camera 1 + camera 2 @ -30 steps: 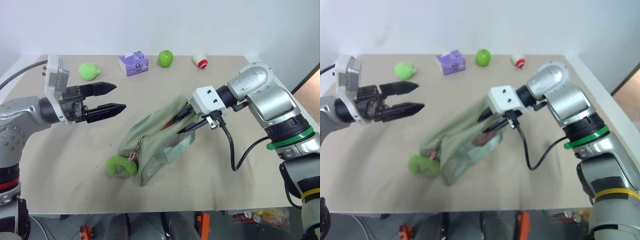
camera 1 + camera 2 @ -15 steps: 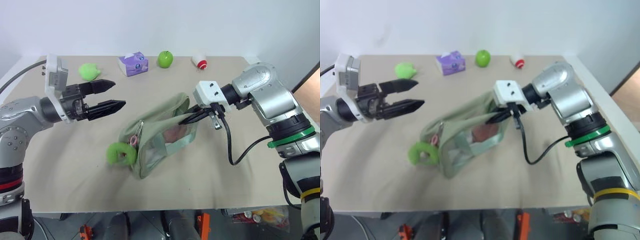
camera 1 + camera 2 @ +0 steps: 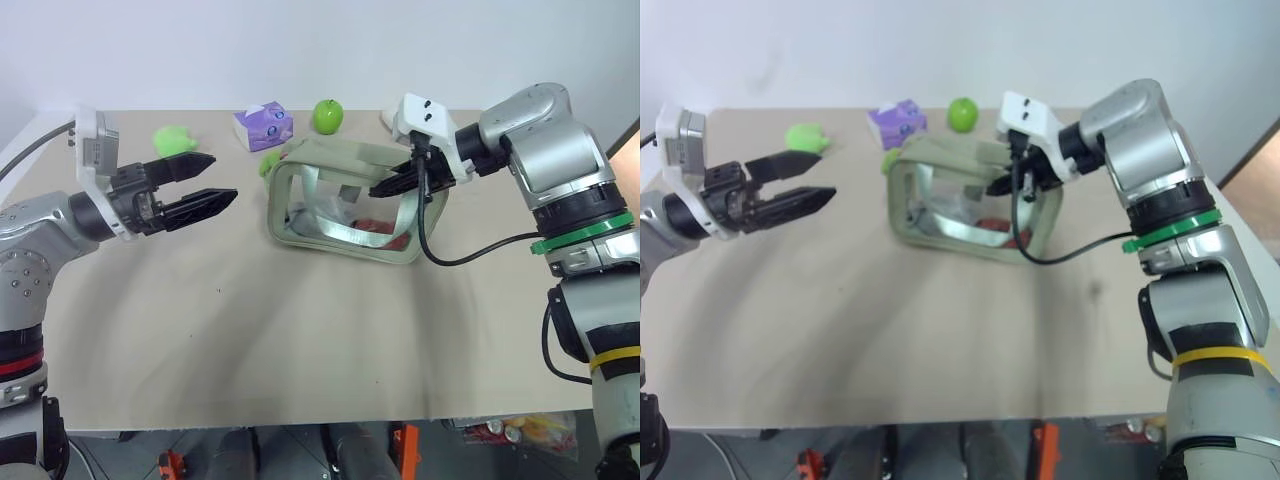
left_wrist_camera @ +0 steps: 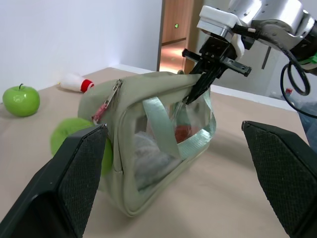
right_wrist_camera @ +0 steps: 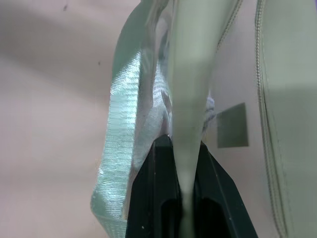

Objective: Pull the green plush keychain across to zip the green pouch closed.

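Black fingers of the right gripper pinch a fold of fabric at the right end of the green pouch, probably to anchor that end so the zipper has something to pull against. The pouch stands on the table with its clear window facing near. At its far left end hangs the green plush keychain, just beside the zipper pull. Well to the left, the left gripper hovers with fingers spread wide, aimed towards the keychain, apparently ready to take it. A purple tissue box and green apple sit along the far edge.
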Available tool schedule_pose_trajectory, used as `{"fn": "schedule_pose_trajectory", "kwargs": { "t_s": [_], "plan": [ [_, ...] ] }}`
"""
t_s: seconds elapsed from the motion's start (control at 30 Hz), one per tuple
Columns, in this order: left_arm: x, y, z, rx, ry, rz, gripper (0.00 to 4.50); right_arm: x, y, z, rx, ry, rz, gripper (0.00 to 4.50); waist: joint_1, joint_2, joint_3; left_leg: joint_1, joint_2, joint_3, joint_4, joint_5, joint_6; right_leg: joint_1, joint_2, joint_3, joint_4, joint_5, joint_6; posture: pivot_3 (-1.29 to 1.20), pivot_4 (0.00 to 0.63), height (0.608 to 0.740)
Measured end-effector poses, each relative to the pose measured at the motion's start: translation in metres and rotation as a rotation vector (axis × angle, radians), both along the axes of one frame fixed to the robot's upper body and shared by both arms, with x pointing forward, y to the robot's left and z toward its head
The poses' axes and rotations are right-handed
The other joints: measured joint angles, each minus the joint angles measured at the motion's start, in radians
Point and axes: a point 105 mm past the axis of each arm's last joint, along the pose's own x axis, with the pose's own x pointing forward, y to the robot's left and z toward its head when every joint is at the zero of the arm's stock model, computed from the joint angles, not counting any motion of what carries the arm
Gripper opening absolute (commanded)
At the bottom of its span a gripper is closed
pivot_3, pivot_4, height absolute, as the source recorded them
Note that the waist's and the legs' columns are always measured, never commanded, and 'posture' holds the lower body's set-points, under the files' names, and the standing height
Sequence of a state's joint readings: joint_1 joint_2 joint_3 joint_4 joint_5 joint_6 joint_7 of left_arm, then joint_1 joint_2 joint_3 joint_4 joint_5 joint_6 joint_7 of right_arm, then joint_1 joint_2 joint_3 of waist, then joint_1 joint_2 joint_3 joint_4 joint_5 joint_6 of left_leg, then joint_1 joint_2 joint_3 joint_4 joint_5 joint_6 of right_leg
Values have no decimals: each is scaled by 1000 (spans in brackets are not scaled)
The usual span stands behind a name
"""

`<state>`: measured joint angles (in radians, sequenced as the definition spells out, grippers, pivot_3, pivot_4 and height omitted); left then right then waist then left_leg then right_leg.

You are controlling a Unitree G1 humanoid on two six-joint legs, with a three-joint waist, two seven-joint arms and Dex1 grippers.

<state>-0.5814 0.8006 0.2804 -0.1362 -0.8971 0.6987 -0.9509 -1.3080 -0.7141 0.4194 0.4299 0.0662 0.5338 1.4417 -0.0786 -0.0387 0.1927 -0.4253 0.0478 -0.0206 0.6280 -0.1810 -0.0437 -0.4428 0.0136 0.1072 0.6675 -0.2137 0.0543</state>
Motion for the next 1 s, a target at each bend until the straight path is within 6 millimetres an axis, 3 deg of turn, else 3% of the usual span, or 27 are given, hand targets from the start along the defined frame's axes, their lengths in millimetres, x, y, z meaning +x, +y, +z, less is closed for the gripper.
{"fn": "schedule_pose_trajectory", "kwargs": {
  "t_s": [0.17, 0.57, 0.83, 0.93, 1.0],
  "plan": [
    [0, 0, 0, 3, -3, 4, 4500, -22, 13, -18, -29, 21, 131, 106, 1, 0, 0, -1, 0, -1, -1, 0, 0, 0, 0, 0, 0, -2, 2, 0, 150, 740],
    [1, 1, 0, 0, -1, 10, 4500, -28, 18, -22, -34, 22, 166, 106, 0, 0, 0, -1, 0, 0, 1, 0, 0, 0, 0, 0, 0, 0, 2, 0, 150, 740],
    [1, 1, -1, -4, 8, 12, 4500, -20, 30, -14, 83, -3, 139, 2733, 1, 0, 0, -1, 0, -1, 2, 0, 0, 1, 0, -1, 0, 0, 2, 0, 150, 740],
    [1, 2, -3, -7, 17, 16, 4500, -30, 23, 7, 223, 84, 181, 2733, 3, 0, 0, -1, -1, -1, 2, 0, 0, 1, -1, -1, 0, 0, 2, 0, 150, 740],
    [2, 4, -6, -11, 28, 27, 4500, -46, 9, 36, 324, 80, 246, 2733, 6, 0, 0, -2, -1, -3, 2, 0, 0, 1, -1, -2, 0, -1, 1, 0, 150, 740]
  ]
}}
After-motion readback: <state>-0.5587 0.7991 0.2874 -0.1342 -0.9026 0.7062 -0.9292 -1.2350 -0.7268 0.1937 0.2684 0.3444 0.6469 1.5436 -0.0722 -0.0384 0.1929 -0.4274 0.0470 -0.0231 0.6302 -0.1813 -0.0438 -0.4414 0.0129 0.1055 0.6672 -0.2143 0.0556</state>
